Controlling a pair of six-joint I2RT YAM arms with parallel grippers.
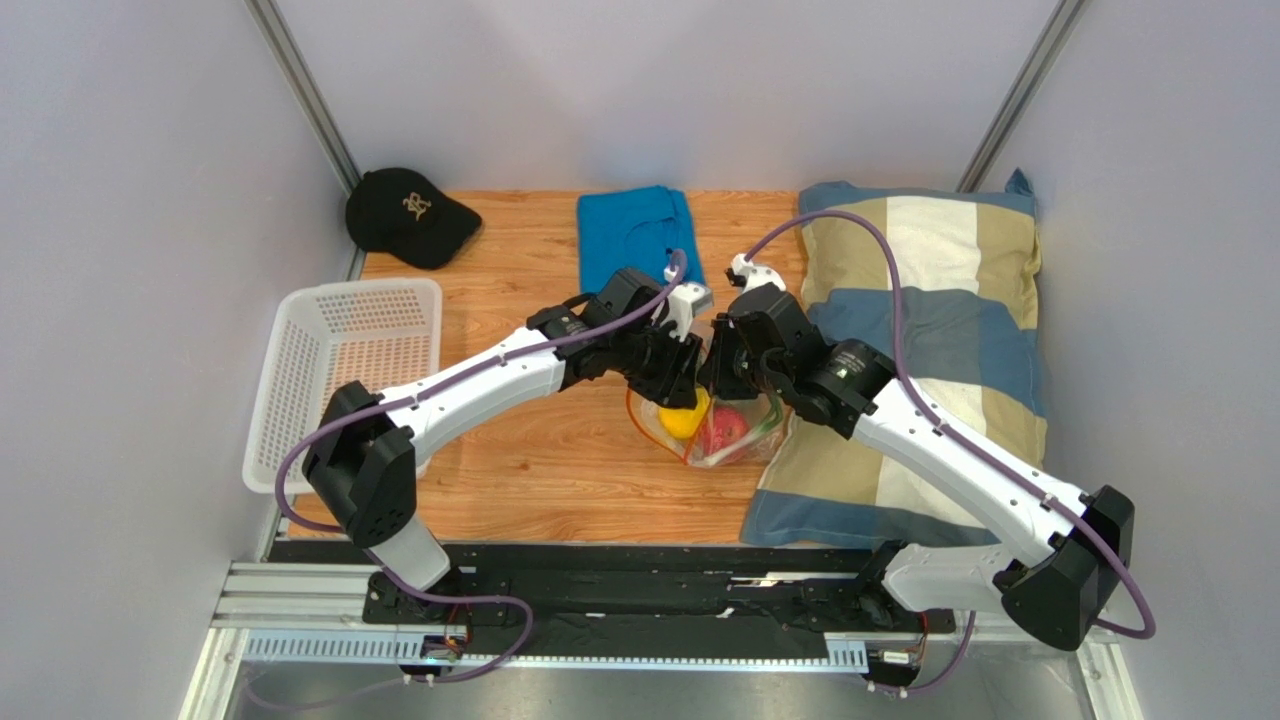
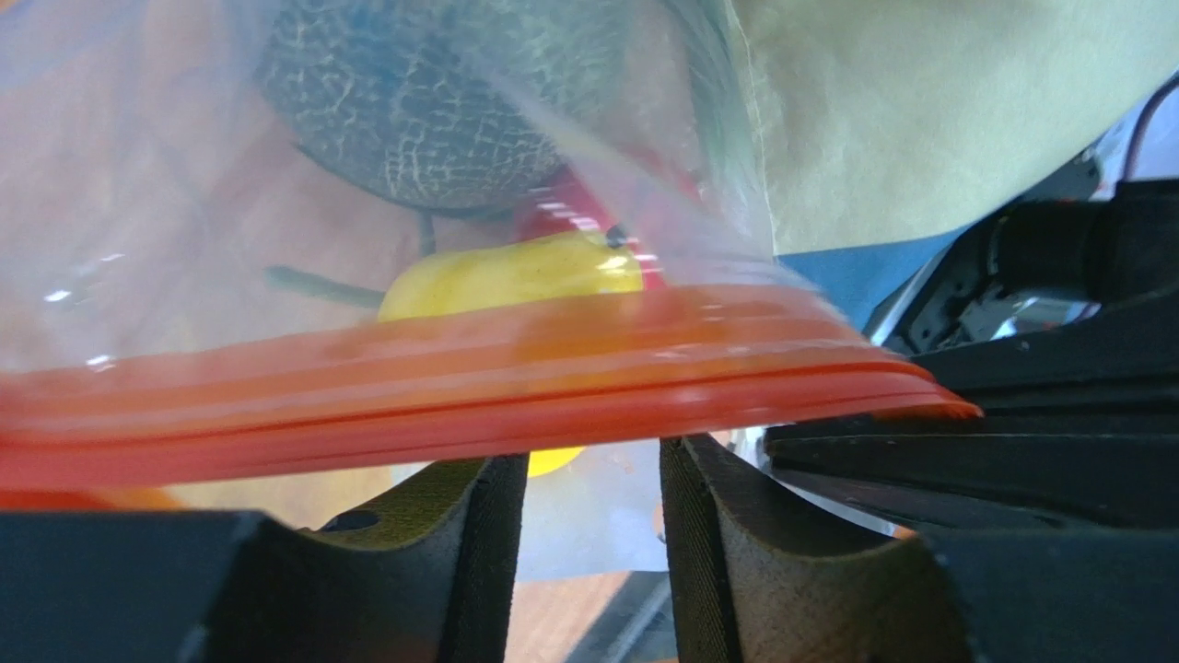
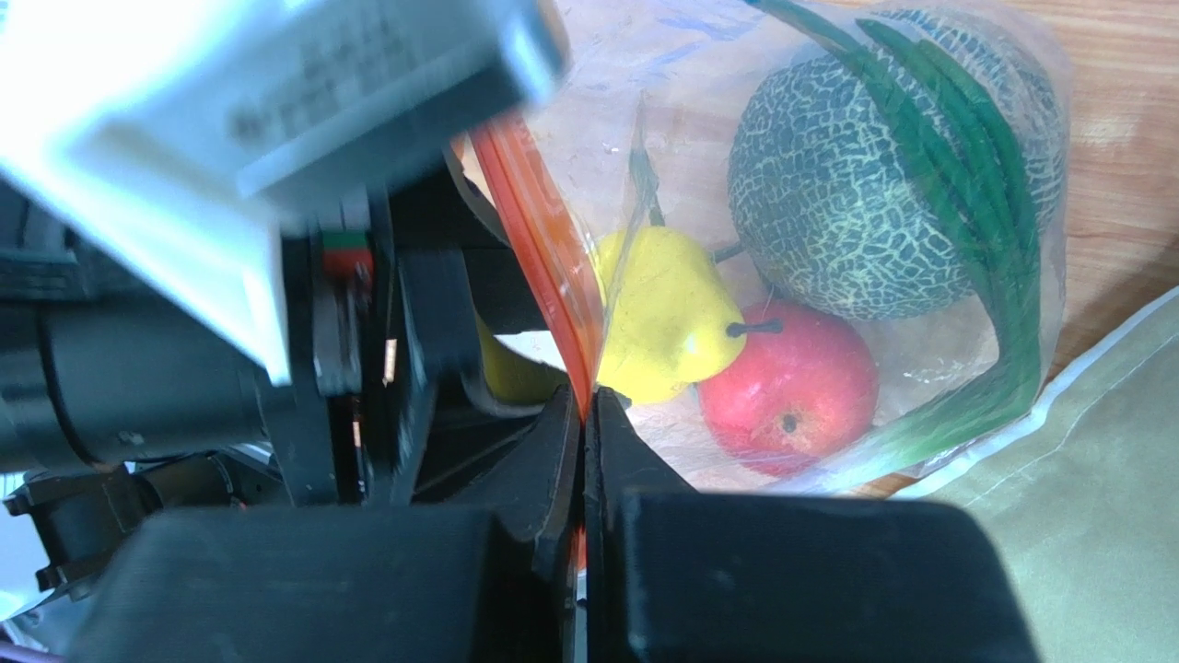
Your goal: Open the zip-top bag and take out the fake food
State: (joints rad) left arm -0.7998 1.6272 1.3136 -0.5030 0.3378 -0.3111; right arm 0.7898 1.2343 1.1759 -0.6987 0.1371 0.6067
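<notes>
Label point(image 3: 298, 90) blurred | left end effector point(image 2: 590, 467) released | right end effector point(image 3: 583, 412) clenched on zip-top bag point(image 3: 548, 252)

Black cap point(image 1: 409, 215), blue cloth point(image 1: 639, 233), white basket point(image 1: 353, 338), checked pillow point(image 1: 932, 300), wooden table point(image 1: 556, 450).

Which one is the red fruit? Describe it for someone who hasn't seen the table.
Find the checked pillow on the right of the table; the clear bag lies at its left edge. Inside, the red fruit sits beside the yellow fruit and the netted green ball. It's the only red, smooth round piece.
</notes>
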